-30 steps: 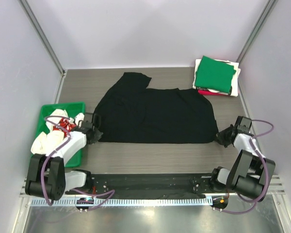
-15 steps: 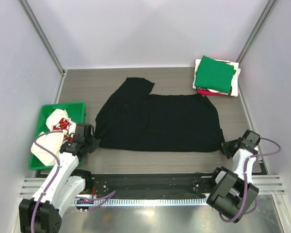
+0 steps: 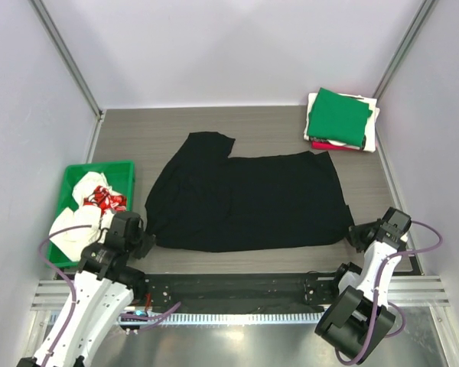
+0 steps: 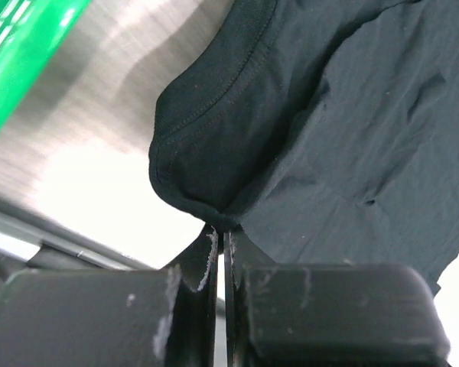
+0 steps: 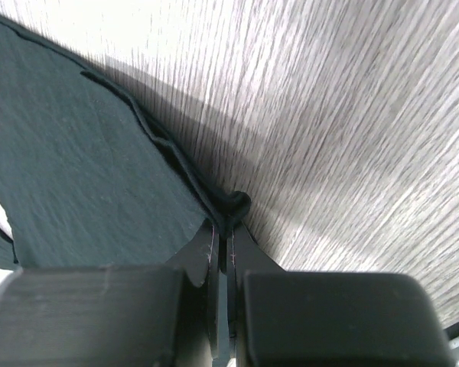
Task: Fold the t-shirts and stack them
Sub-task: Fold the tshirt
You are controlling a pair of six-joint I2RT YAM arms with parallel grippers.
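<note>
A large black t-shirt (image 3: 245, 200) lies spread across the middle of the table. My left gripper (image 3: 143, 238) is shut on its near left corner, a rolled hem (image 4: 214, 199) in the left wrist view. My right gripper (image 3: 353, 234) is shut on its near right corner, a pinched fold (image 5: 231, 206) in the right wrist view. A folded stack (image 3: 341, 120) with a green t-shirt (image 3: 336, 115) on top, white and red ones under it, sits at the back right.
A green plastic tray (image 3: 127, 170) with white and red cloth (image 3: 88, 210) in it stands at the left, beside my left arm. A metal rail (image 3: 237, 289) runs along the near table edge. Grey walls close the sides and back.
Both grippers have pulled back toward the near edge with the black t-shirt's corners in them. The shirt has slid nearer and its near edge has stretched wider.
</note>
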